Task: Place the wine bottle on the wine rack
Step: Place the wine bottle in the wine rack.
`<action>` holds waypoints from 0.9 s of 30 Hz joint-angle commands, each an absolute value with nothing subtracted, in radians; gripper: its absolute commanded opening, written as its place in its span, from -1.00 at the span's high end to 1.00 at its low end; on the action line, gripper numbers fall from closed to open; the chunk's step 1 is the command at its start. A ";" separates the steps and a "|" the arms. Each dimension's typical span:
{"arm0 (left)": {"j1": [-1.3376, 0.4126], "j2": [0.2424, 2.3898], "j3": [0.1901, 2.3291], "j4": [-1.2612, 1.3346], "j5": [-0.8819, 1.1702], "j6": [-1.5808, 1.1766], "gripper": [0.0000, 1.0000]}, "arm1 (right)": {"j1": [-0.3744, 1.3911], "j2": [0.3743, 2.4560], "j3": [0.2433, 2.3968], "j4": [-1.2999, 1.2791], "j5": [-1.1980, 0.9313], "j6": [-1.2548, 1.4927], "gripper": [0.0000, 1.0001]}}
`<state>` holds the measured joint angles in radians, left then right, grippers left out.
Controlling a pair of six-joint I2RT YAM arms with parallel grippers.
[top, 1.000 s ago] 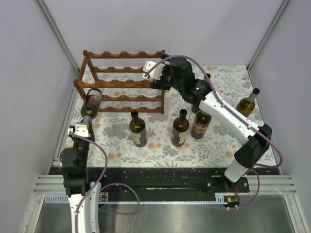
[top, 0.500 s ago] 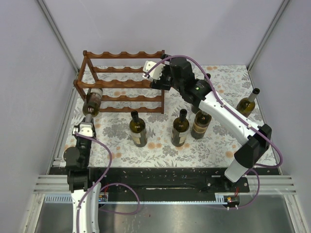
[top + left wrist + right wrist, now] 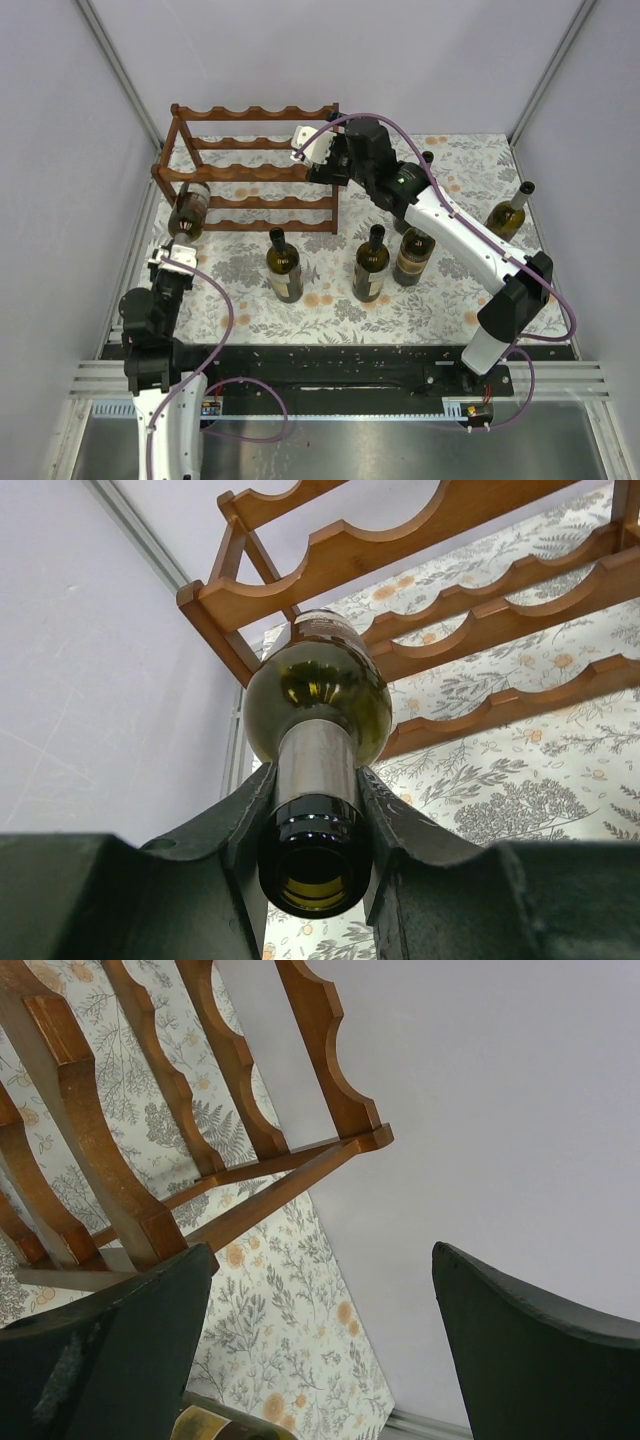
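Green glass wine bottle [image 3: 315, 695], neck pinched in left gripper [image 3: 315, 815], body at reddish-brown scalloped wooden wine rack [image 3: 250, 172] — seating, release seemingly left. Right gripper [image 3: 325, 1295] gaping, empty.

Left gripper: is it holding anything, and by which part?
The left gripper holds the wine bottle by its neck, near the mouth. The right gripper holds nothing.

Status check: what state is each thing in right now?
Wine bottle: lying horizontal, neck clamped, body at rack's left end.
Left gripper: shut on wine bottle.
Right gripper: open, empty, beside rack's right end.
Wine rack: upright.
Left spare bottle: upright.
Middle spare bottle: upright.
Right spare bottle: upright.
Far-right bottle: upright.
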<state>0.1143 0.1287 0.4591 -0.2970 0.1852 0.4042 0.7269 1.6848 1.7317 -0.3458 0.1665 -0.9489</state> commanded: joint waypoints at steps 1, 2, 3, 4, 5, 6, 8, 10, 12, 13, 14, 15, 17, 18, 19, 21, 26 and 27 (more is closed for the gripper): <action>0.112 0.221 0.528 -0.419 0.276 0.463 1.00 | 0.722 1.678 1.779 -0.336 0.161 -0.960 -0.99; 0.112 0.222 0.522 -0.404 0.269 0.463 1.00 | 0.721 1.678 1.778 -0.336 0.160 -0.959 -0.99; 0.112 0.222 0.508 -0.387 0.271 0.465 1.00 | 0.721 1.678 1.776 -0.336 0.160 -0.957 -0.99; 0.112 0.225 0.499 -0.377 0.275 0.468 1.00 | 0.721 1.678 1.775 -0.336 0.158 -0.957 -0.99; 0.112 0.227 0.492 -0.370 0.275 0.468 1.00 | 0.722 1.677 1.772 -0.336 0.158 -0.957 -0.99; 0.113 0.232 0.482 -0.365 0.275 0.469 1.00 | 0.723 1.675 1.770 -0.337 0.161 -0.957 -0.99; 0.112 0.232 0.456 -0.356 0.276 0.482 1.00 | 0.721 1.675 1.764 -0.336 0.161 -0.962 -0.99; 0.112 0.203 0.414 -0.318 0.288 0.500 1.00 | 0.721 1.674 1.758 -0.336 0.161 -0.963 -0.99; 0.112 0.170 0.362 -0.267 0.302 0.556 1.00 | 0.721 1.678 1.758 -0.333 0.161 -0.963 -0.99; 0.112 0.175 0.350 -0.250 0.301 0.577 1.00 | 0.721 1.681 1.759 -0.331 0.160 -0.963 -0.99; 0.112 0.187 0.342 -0.247 0.296 0.597 1.00 | 0.721 1.684 1.763 -0.330 0.158 -0.963 -0.99; 0.112 0.201 0.338 -0.250 0.296 0.612 1.00 | 0.721 1.687 1.763 -0.331 0.161 -0.962 -0.99; 0.110 0.227 0.334 -0.265 0.305 0.641 1.00 | 0.721 1.687 1.763 -0.333 0.161 -0.963 -0.99; 0.112 0.236 0.331 -0.274 0.319 0.658 1.00 | 0.721 1.689 1.763 -0.333 0.163 -0.963 -0.99; 0.112 0.254 0.328 -0.282 0.330 0.675 1.00 | 0.721 1.687 1.758 -0.331 0.164 -0.963 -0.99; 0.113 0.288 0.333 -0.298 0.344 0.704 1.00 | 0.721 1.687 1.755 -0.333 0.166 -0.963 -0.99; 0.112 0.365 0.341 -0.302 0.344 0.732 1.00 | 0.721 1.687 1.749 -0.331 0.167 -0.960 -0.99; 0.112 0.371 0.338 -0.296 0.345 0.738 1.00 | 0.722 1.687 1.749 -0.331 0.164 -0.960 -0.99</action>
<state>0.1299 0.3141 0.3489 -0.1886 0.1886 0.7223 0.7265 1.6852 1.7351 -0.3454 0.1665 -0.9497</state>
